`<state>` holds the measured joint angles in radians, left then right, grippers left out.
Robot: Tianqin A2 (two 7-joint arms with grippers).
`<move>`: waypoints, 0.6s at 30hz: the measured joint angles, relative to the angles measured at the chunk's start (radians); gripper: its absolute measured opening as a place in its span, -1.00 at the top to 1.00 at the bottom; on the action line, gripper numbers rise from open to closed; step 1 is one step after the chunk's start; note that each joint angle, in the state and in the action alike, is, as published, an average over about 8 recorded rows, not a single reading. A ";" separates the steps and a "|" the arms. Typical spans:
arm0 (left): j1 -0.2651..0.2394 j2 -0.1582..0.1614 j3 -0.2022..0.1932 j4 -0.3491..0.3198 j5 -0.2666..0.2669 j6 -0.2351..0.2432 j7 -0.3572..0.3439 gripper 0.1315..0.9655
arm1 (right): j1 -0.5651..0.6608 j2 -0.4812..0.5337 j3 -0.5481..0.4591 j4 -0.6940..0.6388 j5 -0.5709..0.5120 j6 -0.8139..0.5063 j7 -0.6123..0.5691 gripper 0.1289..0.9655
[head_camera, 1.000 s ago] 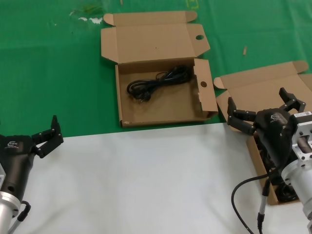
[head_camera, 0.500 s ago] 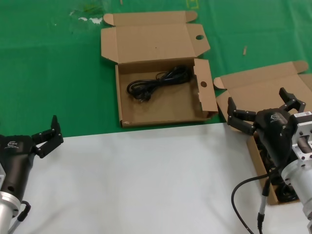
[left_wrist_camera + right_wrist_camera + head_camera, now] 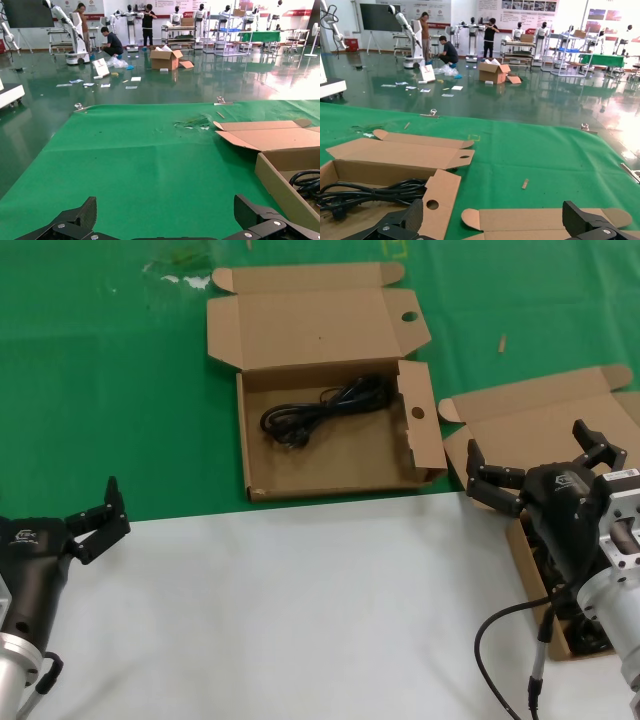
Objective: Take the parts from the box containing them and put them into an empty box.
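The wide box with round holes (image 3: pixel 395 455) lies open in the middle of the head view, with one black coiled cable (image 3: pixel 325 410) inside. The box without holes (image 3: pixel 540 420) sits open at the right; my right arm hides most of it, and only dark bits of the parts (image 3: pixel 588 637) show beside the arm. My right gripper (image 3: pixel 535 452) hovers open over that box's lid, holding nothing. My left gripper (image 3: pixel 98 520) is parked open at the left, at the green cloth's edge. The right wrist view shows the holed box (image 3: pixel 440 190), its cable (image 3: pixel 370 192) and the other box's lid (image 3: pixel 540 220).
Green cloth (image 3: pixel 100 390) covers the far half of the table, a white surface (image 3: pixel 300 610) the near half. In the left wrist view the open left gripper (image 3: pixel 165 215) faces bare green cloth, with the holed box (image 3: pixel 280 175) off to one side. Small scraps (image 3: pixel 503 342) lie on the cloth.
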<state>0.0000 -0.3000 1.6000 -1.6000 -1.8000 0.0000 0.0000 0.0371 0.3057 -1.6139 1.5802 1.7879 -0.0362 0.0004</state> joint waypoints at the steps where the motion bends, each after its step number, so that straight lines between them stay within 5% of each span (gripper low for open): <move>1: 0.000 0.000 0.000 0.000 0.000 0.000 0.000 -1.00 | 0.000 0.000 0.000 0.000 0.000 0.000 0.000 -1.00; 18: 0.000 0.000 0.000 0.000 0.000 0.000 0.000 -1.00 | 0.000 0.000 0.000 0.000 0.000 0.000 0.000 -1.00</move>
<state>0.0000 -0.3000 1.6000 -1.6000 -1.8000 0.0000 0.0000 0.0371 0.3057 -1.6139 1.5802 1.7879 -0.0362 0.0004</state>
